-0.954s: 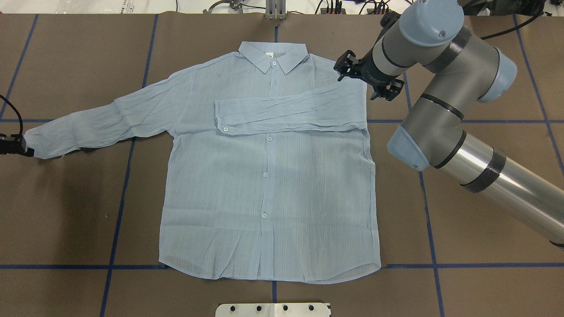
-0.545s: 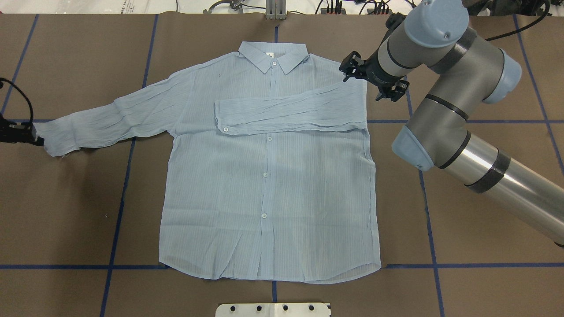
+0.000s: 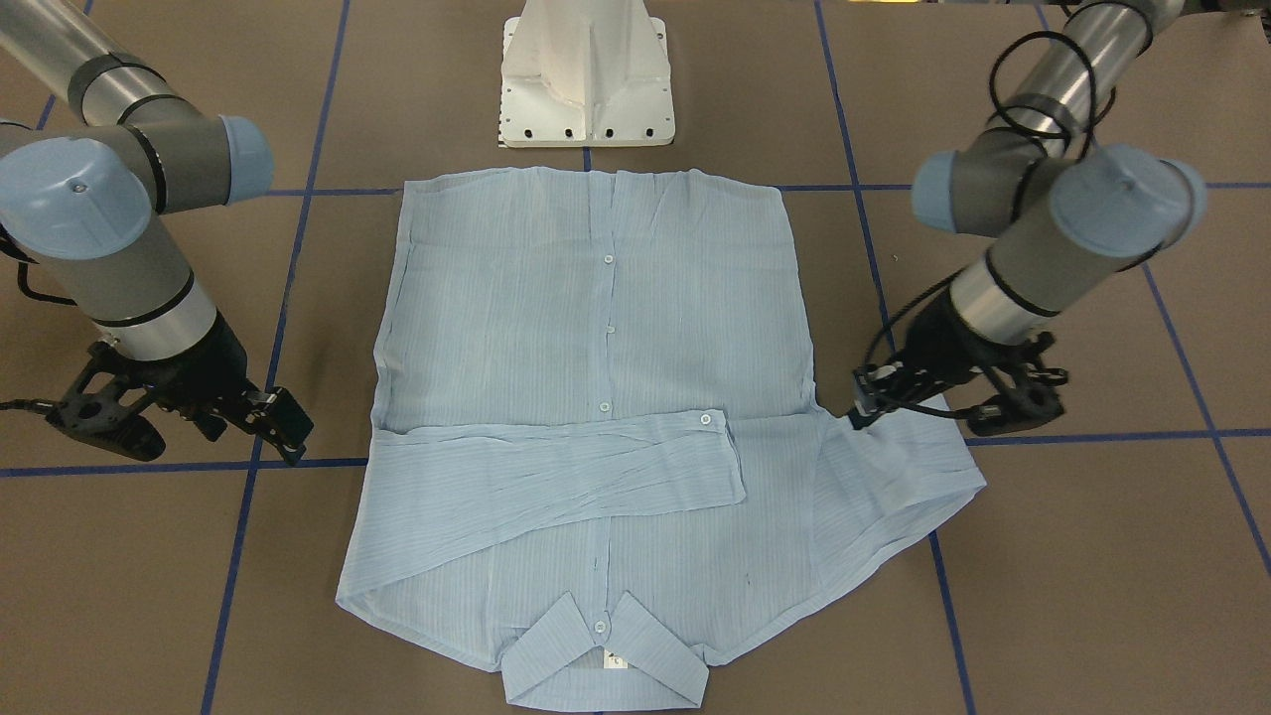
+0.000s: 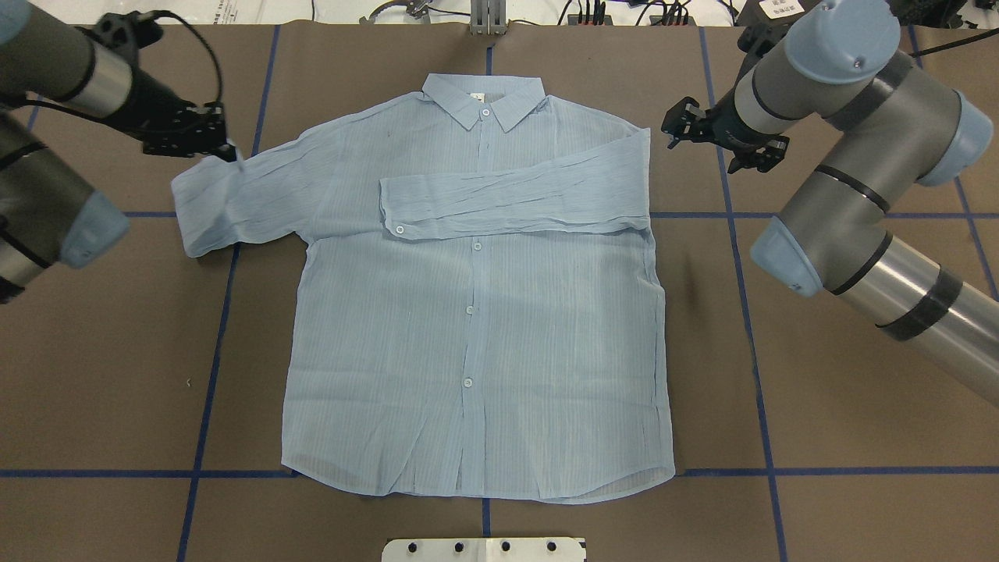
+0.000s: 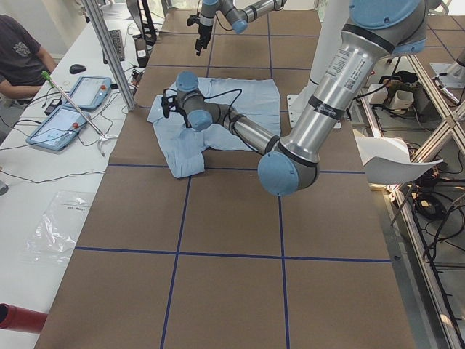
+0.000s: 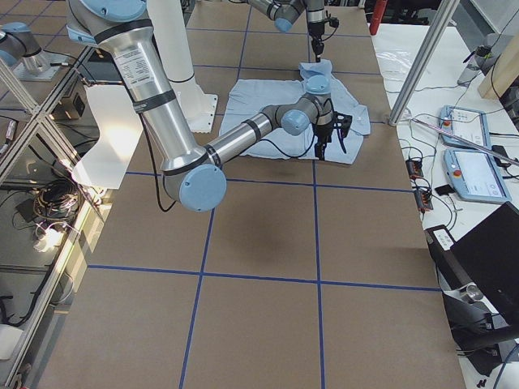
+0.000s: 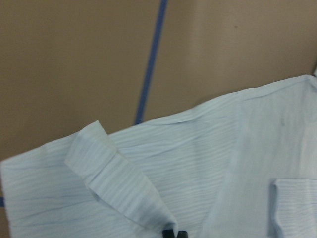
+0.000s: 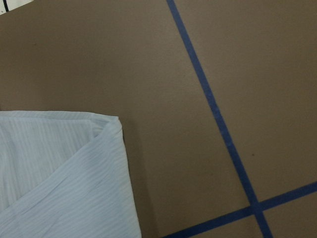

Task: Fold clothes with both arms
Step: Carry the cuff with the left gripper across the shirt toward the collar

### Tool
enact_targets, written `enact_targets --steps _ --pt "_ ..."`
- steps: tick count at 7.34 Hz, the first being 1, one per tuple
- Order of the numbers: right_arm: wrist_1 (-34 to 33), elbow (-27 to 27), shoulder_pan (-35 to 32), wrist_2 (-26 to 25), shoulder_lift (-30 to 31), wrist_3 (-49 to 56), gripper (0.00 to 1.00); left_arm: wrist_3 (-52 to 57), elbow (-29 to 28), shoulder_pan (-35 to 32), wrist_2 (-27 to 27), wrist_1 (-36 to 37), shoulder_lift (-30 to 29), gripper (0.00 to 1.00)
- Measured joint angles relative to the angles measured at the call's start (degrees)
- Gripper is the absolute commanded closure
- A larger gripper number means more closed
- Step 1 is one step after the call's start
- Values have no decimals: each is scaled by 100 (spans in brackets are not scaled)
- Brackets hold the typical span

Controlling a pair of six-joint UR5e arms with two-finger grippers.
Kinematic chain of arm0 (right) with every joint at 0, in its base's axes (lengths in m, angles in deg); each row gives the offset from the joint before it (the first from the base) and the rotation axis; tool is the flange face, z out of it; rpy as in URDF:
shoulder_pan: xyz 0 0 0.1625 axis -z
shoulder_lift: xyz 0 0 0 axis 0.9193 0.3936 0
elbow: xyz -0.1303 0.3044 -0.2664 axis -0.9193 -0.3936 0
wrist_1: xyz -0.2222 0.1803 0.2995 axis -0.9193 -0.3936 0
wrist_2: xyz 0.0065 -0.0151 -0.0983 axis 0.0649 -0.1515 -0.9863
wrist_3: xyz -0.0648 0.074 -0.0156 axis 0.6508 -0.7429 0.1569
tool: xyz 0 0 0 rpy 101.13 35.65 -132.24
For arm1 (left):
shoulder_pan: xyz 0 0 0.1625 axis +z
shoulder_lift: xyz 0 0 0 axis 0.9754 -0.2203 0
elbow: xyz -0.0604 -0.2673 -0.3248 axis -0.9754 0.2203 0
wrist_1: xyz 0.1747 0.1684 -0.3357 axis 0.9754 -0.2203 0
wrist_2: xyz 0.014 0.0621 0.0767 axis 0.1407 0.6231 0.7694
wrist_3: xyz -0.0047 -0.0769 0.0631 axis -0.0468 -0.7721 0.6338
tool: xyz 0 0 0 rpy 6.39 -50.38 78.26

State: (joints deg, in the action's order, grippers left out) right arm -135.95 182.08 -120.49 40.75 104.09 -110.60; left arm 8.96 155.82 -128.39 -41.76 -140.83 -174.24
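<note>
The thin light-blue striped long-sleeved shirt (image 4: 476, 351) lies flat, front up, on the brown surface with blue tape lines (image 4: 101, 375). Its hem is nearest to the robot's white base (image 4: 484, 549). Further away, the right-side sleeve (image 4: 515, 199) is folded across the chest. The left-side sleeve (image 4: 234, 203) is doubled back, and the black left claw (image 4: 226, 152) pinches its cuff, raised a little. The black right claw (image 4: 710, 140) hangs spread beside the shoulder, over bare surface, not touching the cloth. The pointed collar (image 4: 484, 97) lies farthest.

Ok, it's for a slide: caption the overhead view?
Left gripper holds one shirt sleeve by its cuff; the other sleeve lies folded across the chest, right gripper clear.
</note>
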Motion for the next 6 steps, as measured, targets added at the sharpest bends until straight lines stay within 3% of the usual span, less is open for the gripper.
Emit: enact_targets --steps 3,5,6 --pt "9 91 -347 51 515 576 1 -1344 -854 1021 939 254 -1664 100" --pt "9 441 -406 69 996 867 1 -1976 -1606 1608 1535 264 -2544 100" --pt "6 533 -410 80 1103 912 0 -2086 -1763 1820 1771 253 -2702 81"
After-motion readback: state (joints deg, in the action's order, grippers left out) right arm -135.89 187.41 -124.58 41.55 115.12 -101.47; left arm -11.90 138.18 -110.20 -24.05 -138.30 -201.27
